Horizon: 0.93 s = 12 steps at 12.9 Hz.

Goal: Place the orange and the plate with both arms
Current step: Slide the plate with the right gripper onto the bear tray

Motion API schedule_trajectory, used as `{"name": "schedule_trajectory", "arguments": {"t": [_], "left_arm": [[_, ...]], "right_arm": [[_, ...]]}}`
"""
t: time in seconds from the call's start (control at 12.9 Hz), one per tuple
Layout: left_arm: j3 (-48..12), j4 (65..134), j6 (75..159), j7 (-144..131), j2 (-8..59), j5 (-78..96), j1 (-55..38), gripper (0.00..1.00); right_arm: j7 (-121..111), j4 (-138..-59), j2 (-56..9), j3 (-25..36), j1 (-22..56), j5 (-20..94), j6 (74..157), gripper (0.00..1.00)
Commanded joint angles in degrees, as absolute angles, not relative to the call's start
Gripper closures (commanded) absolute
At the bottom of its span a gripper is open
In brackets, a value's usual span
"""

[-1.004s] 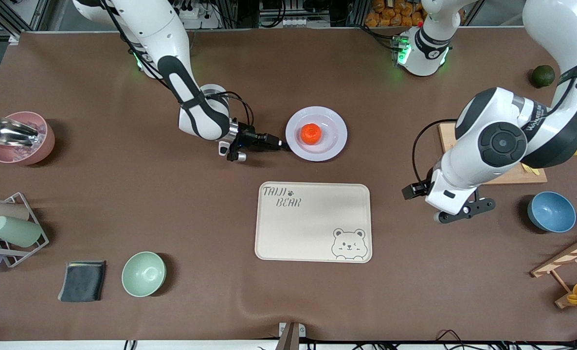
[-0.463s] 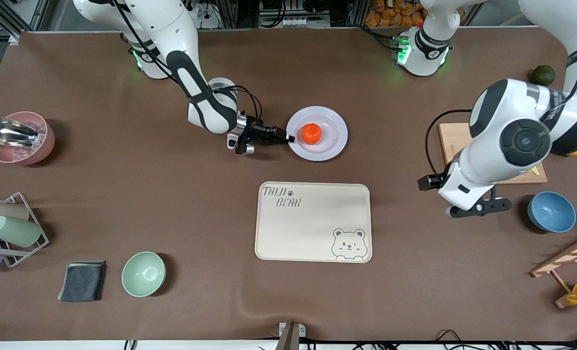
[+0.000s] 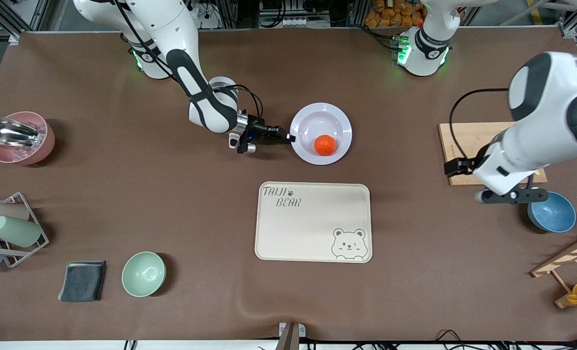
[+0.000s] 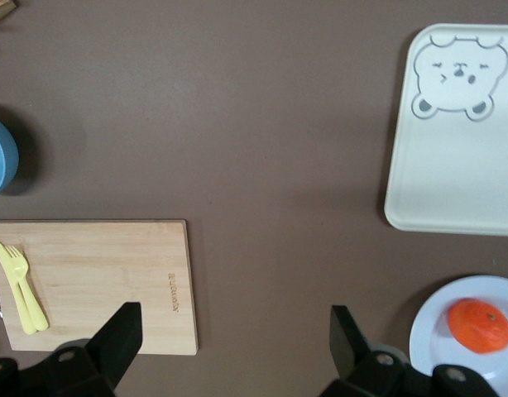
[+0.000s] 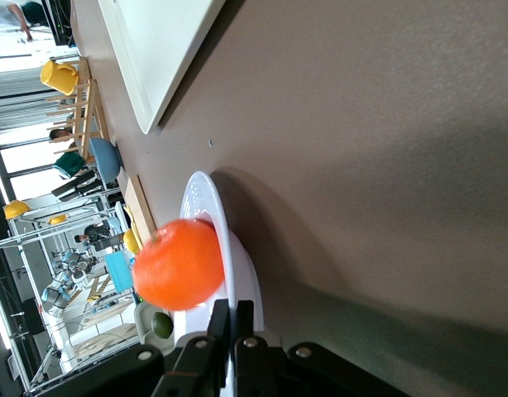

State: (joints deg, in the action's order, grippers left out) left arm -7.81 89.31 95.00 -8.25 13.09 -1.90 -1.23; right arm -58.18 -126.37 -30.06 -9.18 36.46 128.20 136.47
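The pale plate (image 3: pixel 317 109) lies farther from the front camera than the cream tray (image 3: pixel 313 228). My right gripper (image 3: pixel 291 138) is shut on the plate's rim at the side toward the right arm's end, and the plate looks tipped up. The orange (image 3: pixel 325 145) sits in the plate, at the side nearer the front camera. The right wrist view has the fingers (image 5: pixel 232 310) pinching the rim of the plate (image 5: pixel 206 198), with the orange (image 5: pixel 178 265) just past them. My left gripper (image 3: pixel 512 196) hangs open and empty (image 4: pixel 236 322) over bare table beside the wooden board (image 4: pixel 97 273).
A blue bowl (image 3: pixel 551 211) stands just beside the left gripper. A dark green fruit (image 3: pixel 543 76) sits near the left arm's end. Toward the right arm's end are a mint bowl (image 3: pixel 143 273), a dark cloth (image 3: pixel 82 280), a cup rack (image 3: pixel 11 228) and a pink bowl (image 3: pixel 20 138).
My right gripper closed on the plate's rim and the plate tipped; the orange rolled to the plate's nearer side. The left arm swung away toward its own end of the table.
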Motion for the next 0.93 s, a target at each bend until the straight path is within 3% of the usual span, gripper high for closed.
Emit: {"name": "schedule_trajectory", "arguments": {"t": [0.0, 0.46, 0.85], "left_arm": [[-2.8, 91.8, 92.8, -4.6, 7.5, 0.5, -5.3, 0.00], [-1.1, 91.4, 85.4, 0.3, 1.7, -0.4, -8.8, 0.00], [1.5, 91.2, 84.3, 1.1, -1.8, -0.5, -8.3, 0.00]], "right_arm": [[-59.7, -125.8, -29.7, -9.1, 36.5, 130.4, 137.0, 1.00], [-59.6, -125.5, -27.0, -9.1, 36.6, 138.0, 136.6, 1.00], [-59.6, -124.5, -26.5, -9.1, 35.0, 141.4, 133.2, 1.00]]}}
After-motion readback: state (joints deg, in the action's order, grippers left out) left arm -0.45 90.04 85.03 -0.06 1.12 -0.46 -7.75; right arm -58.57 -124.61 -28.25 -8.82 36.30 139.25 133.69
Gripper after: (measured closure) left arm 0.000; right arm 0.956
